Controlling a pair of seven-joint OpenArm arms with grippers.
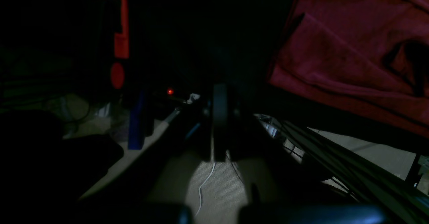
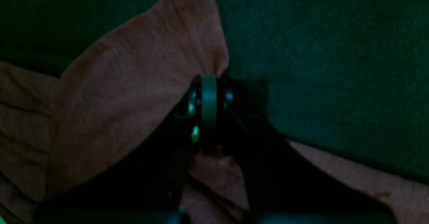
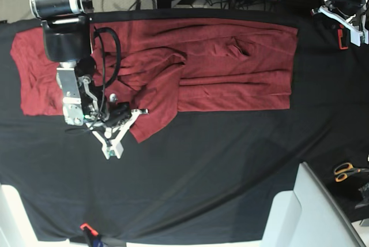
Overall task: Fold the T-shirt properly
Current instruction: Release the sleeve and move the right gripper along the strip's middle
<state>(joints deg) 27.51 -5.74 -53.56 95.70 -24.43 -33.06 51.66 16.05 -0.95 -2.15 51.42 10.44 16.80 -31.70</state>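
Cloth position: the T-shirt (image 3: pixel 230 68) spans the upper frame, long axis left to right. My right gripper (image 3: pixel 112 146), lower left, has its jaws pinched shut on the sleeve cuff (image 2: pixel 214 60); my left gripper (image 3: pixel 340 25), closed empty, sits upper right.

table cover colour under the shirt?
Plain black, no pattern. The table cloth shows best in the base view, with the dark red T-shirt spread on it.
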